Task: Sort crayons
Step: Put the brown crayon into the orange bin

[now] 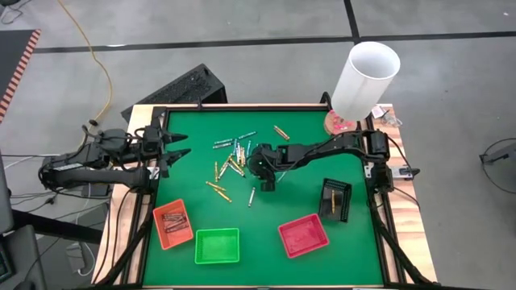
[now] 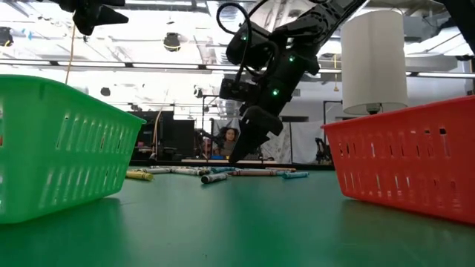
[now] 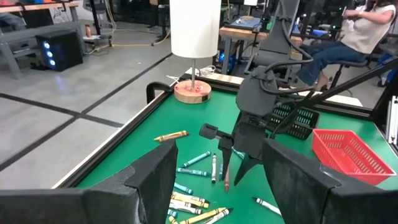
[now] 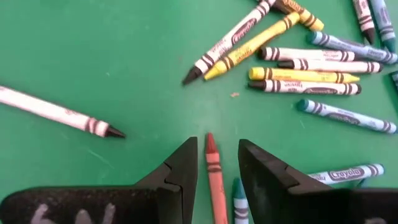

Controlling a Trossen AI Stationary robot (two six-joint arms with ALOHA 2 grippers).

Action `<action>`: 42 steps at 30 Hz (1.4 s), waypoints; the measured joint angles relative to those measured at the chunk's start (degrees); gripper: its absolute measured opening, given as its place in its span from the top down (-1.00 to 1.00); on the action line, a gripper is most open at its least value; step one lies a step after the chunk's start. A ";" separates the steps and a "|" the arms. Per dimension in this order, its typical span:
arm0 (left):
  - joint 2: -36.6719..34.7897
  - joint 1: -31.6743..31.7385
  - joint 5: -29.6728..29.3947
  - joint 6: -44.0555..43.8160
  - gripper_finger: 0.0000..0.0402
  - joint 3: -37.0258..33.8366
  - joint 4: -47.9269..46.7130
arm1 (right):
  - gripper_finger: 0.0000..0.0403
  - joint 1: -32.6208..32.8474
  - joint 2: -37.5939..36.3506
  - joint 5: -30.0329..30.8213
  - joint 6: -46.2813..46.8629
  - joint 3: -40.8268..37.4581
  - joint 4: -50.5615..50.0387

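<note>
Many crayons [image 1: 230,157] lie loose on the green table mat [image 1: 266,121], left of centre. My right gripper [image 1: 264,179] hangs over the pile's near right side, slanting down, open above a reddish-brown crayon [image 4: 214,168]. The left wrist view shows this crayon [image 3: 226,175] lying flat on the mat below the gripper. My left gripper [image 1: 181,145] waits open, raised over the table's left edge, with nothing between its fingers. My right gripper has the reddish-brown crayon's shaft [image 4: 215,180] below the gap between its two fingers, and the crayon runs along them. Its pointed tip [image 4: 210,138] sticks out past the fingertips. The fingers slant down from the table's right side.
Along the near side stand an orange tray [image 1: 172,224] holding crayons, a green tray [image 1: 217,245] and a red tray [image 1: 303,235]. A black tray [image 1: 334,199] at the right holds a yellow crayon. A white cylinder on a pink base [image 1: 364,80] stands at the far right corner.
</note>
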 joint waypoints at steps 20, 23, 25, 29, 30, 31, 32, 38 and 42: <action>-0.02 0.00 0.02 -0.50 -0.11 0.00 -0.45 | 0.41 -0.57 4.71 0.11 -0.33 0.20 0.34; -0.02 0.00 0.02 -0.50 -0.11 0.00 -0.45 | 0.52 -0.54 4.99 0.15 0.70 0.17 0.21; -0.02 0.00 0.02 -0.50 -0.11 -0.02 -0.45 | 0.63 -0.59 5.03 0.15 1.69 0.17 0.13; -0.02 0.00 0.02 -0.50 -0.11 0.00 -0.44 | 0.89 -1.00 5.07 0.26 3.20 0.10 -0.06; -0.01 0.00 0.02 -0.50 -0.11 -0.01 -0.43 | 0.94 -1.07 5.09 0.26 3.54 0.10 -0.10; -0.02 0.00 0.02 -0.52 -0.11 0.00 -0.43 | 0.96 -1.17 5.12 0.26 3.91 0.06 -0.08; -0.02 0.00 0.02 -0.58 -0.11 0.00 -0.45 | 0.96 -1.23 5.12 0.27 4.34 0.06 -0.07; -0.02 0.00 0.02 -0.96 -0.11 -0.01 -0.58 | 0.98 -1.22 4.28 0.95 6.71 -0.13 1.61; -0.02 0.00 0.02 -0.96 -0.11 0.00 -0.56 | 0.99 -1.14 3.15 1.60 7.50 -0.29 6.33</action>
